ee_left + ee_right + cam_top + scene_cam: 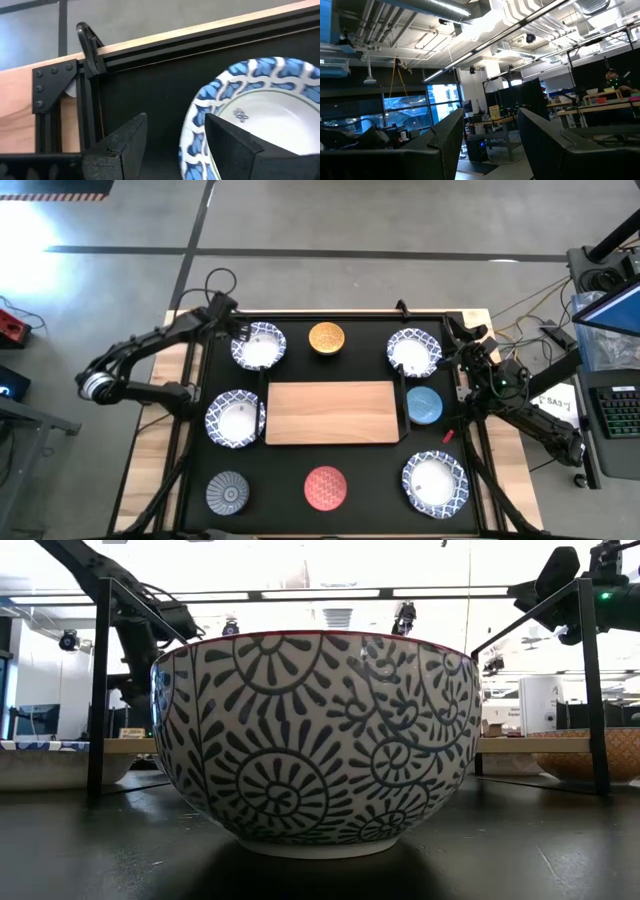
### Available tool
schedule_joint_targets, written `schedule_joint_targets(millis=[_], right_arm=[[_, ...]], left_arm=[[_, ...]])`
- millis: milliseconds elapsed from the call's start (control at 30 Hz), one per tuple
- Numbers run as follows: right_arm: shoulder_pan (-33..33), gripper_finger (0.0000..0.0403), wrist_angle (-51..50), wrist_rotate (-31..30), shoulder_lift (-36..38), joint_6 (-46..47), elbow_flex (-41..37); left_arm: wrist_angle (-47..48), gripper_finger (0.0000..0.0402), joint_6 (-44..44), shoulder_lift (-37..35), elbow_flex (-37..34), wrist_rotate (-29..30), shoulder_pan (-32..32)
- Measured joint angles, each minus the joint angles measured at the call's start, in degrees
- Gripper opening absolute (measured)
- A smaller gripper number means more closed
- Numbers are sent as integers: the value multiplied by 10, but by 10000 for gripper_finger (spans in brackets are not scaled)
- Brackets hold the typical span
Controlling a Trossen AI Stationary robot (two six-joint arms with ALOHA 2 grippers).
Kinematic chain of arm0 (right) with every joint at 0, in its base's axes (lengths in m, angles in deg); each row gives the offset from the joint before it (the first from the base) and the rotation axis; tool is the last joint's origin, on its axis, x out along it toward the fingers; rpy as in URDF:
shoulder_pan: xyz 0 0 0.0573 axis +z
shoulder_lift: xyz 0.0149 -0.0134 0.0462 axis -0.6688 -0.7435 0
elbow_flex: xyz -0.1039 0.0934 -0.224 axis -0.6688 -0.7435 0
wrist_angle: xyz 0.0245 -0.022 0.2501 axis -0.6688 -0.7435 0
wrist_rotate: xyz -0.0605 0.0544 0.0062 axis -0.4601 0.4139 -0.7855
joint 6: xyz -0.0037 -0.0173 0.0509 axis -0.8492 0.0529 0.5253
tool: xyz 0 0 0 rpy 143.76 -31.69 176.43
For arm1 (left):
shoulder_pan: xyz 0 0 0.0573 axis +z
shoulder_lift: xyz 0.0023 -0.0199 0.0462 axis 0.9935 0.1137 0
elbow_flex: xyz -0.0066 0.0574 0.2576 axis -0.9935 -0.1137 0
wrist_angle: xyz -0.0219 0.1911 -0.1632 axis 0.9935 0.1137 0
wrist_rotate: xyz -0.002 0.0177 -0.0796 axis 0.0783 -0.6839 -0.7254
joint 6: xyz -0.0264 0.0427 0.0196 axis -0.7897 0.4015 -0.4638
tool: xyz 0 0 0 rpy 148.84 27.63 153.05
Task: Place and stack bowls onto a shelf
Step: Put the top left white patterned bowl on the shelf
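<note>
The light-wood shelf board lies flat at the table's middle with nothing on it. Four blue-and-white bowls stand around it: far left, far right, left and near right. An orange bowl, a light blue bowl, a red patterned bowl and a grey ribbed bowl also rest on the black top. My left gripper is open at the far-left bowl, one finger over its inside and one outside its rim. My right gripper is open and empty by the table's right edge.
The red patterned bowl fills the low view, standing on its foot. Black frame rails and a wooden border edge the black tabletop. A laptop and cables sit beyond the right edge.
</note>
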Motion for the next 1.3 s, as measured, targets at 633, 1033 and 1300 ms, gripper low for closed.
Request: schedule_joint_targets(millis=[633, 1033, 1300], right_arm=[[0, 176, 0, 0, 0, 0, 0], [0, 176, 0, 0, 0, 0, 0], [0, 176, 0, 0, 0, 0, 0]], left_arm=[[2, 217, -73, 73, 8, -2, 4], [22, 217, -77, 142, 58, -26, 4], [25, 212, -62, 177, 60, -33, 3]])
